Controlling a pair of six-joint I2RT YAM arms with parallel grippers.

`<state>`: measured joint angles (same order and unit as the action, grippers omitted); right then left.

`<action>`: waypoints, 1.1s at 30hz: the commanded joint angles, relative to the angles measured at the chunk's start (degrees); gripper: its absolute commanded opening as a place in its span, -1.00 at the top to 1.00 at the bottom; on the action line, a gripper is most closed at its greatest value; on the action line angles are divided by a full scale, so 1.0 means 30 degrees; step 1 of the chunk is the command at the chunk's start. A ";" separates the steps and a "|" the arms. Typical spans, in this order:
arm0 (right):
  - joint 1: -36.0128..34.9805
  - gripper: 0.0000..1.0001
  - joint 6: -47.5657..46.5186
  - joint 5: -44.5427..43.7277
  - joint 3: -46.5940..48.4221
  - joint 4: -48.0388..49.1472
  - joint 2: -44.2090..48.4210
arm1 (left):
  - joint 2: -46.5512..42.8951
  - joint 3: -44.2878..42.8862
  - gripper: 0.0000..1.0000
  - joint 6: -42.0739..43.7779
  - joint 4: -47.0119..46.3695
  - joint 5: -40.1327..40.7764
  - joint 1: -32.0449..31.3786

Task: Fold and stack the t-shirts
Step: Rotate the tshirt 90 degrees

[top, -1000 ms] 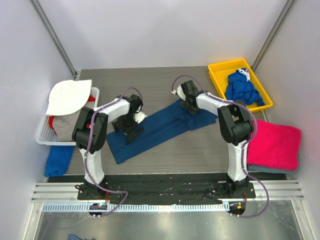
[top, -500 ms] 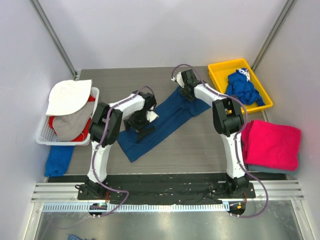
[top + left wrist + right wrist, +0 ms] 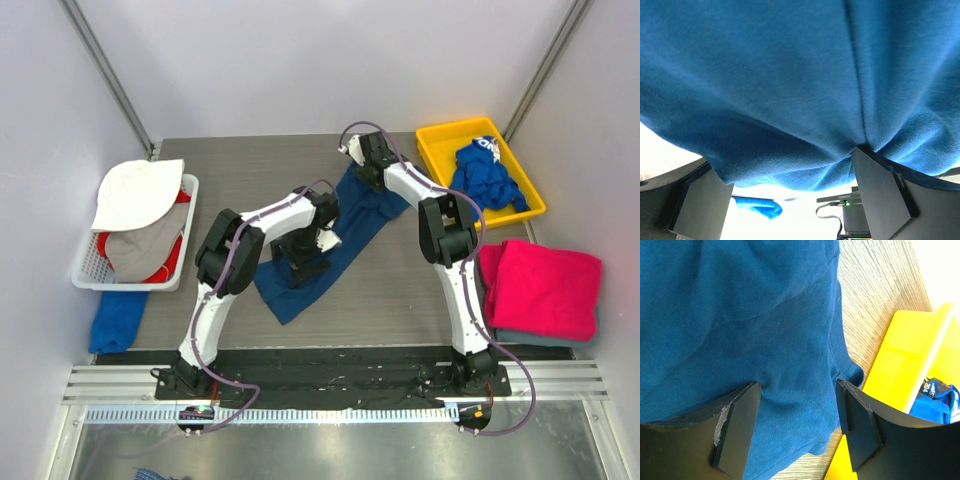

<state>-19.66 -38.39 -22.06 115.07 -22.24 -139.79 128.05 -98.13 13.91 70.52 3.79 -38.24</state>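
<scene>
The navy t-shirt [image 3: 345, 235] lies stretched in a diagonal band across the table's middle. My left gripper [image 3: 312, 245] is at its lower part, with a small white patch beside it. In the left wrist view its fingers [image 3: 705, 205] stand wide apart and the blue cloth [image 3: 790, 90] drapes over and between them. My right gripper [image 3: 362, 170] is on the shirt's far end, fingers [image 3: 737, 425] apart and pressed on the cloth [image 3: 740, 315]. The magenta-pink tee [image 3: 548, 285] lies folded at the right. The royal-blue tee [image 3: 487, 175] is crumpled in the yellow tray [image 3: 440, 135].
A white basket [image 3: 85, 270] with a white cloth [image 3: 135, 190] and red and grey items stands at the left. A blue cloth [image 3: 115, 320] lies below it on the table. The yellow tray [image 3: 910, 350] is right beside the right gripper.
Both grippers and the navy shirt have shifted: the left gripper moved right with the shirt's lower part, the right gripper moved slightly toward the far side. The shirt band now runs steeper.
</scene>
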 commanded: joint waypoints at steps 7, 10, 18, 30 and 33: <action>0.0137 -0.43 0.0024 0.1144 -0.0180 -0.0380 -0.0544 | -0.0171 0.2439 -0.99 -0.2116 -0.2472 -0.0414 -0.1258; 0.0166 -0.43 -0.0151 0.0999 -0.0532 -0.0293 -0.0251 | -0.1078 0.3699 -0.99 -0.2497 -0.2501 -0.0181 -0.1462; 0.0138 -0.42 -0.0152 0.1056 -0.1382 -0.0145 0.0218 | -0.3160 0.5228 -0.99 -0.2616 -0.2033 0.0347 -0.3158; 0.0108 -0.43 -0.0152 0.0676 -0.2494 0.0936 0.1417 | -0.6525 0.6633 -0.99 -0.2441 -0.3496 0.4357 -0.4890; 0.0137 -0.42 -0.0240 0.0413 -0.3402 0.1348 0.2209 | -0.7347 0.6810 -0.99 -0.2323 -0.3994 0.6348 -0.4832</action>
<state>-20.05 -39.16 -20.23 109.03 -17.52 -136.49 111.46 -78.19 7.44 59.70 14.50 -52.99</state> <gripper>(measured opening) 0.711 0.996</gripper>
